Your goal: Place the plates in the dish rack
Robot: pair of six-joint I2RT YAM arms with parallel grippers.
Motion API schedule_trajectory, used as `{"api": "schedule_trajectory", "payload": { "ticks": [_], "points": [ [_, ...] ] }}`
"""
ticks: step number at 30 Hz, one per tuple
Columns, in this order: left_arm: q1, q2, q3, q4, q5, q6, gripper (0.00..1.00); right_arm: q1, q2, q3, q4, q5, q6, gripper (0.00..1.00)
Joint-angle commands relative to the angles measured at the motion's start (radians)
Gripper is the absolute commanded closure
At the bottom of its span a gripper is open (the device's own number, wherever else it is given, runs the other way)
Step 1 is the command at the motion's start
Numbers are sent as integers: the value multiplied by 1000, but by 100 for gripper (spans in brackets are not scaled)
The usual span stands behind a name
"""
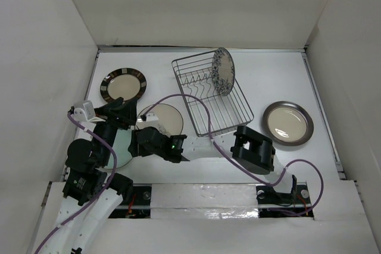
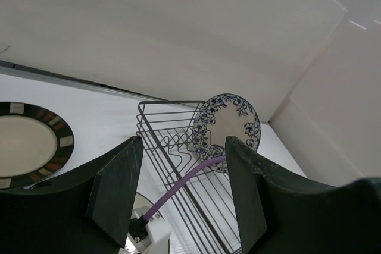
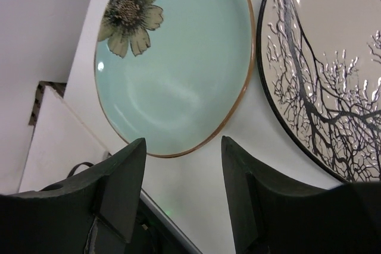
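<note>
The dish rack (image 1: 209, 96) stands mid-table with the blue floral plate (image 1: 223, 71) upright in its far end; both also show in the left wrist view, rack (image 2: 169, 138) and plate (image 2: 227, 128). The striped-rim plate (image 1: 123, 85) lies far left. The tree plate (image 1: 164, 118) lies left of the rack, and the pale teal plate (image 3: 178, 69) lies beside it, mostly under my arms in the top view. The grey-brown rim plate (image 1: 288, 123) lies on the right. My right gripper (image 3: 181, 173) is open and empty just off the teal plate's near rim. My left gripper (image 2: 181, 176) is open, empty and raised.
White walls enclose the table on the left, back and right. The purple cable (image 1: 196, 105) of my right arm arcs over the rack's near left corner. My right arm (image 1: 250, 150) stretches across the front of the table toward the left.
</note>
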Motion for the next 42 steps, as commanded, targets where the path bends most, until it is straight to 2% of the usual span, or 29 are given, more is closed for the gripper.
{"api": "schedule_trajectory", "payload": {
  "ticks": [1, 19, 22, 25, 28, 29, 31, 38, 42],
  "points": [
    [4, 5, 31, 60, 15, 12, 46, 10, 30, -4, 17, 1, 25, 41],
    [4, -6, 20, 60, 55, 12, 46, -48, 214, 126, 94, -131, 131, 44],
    [4, -11, 20, 60, 55, 13, 46, -69, 242, 102, 150, -170, 174, 51],
    [4, -11, 17, 60, 56, 13, 46, -70, 254, 83, 187, -163, 194, 63],
    [4, -11, 14, 60, 56, 15, 46, -70, 242, 51, 217, -151, 211, 81],
    [4, -12, 14, 60, 55, 15, 46, -70, 237, 40, 227, -148, 216, 91],
    [4, -12, 16, 62, 56, 15, 46, -70, 228, 19, 262, -144, 217, 100],
    [4, 0, 14, 63, 56, 18, 46, -79, 158, -91, 456, -148, 190, 100],
    [4, 1, 14, 63, 40, 22, 46, -91, 60, -127, 548, -170, 136, 100]
  ]
}}
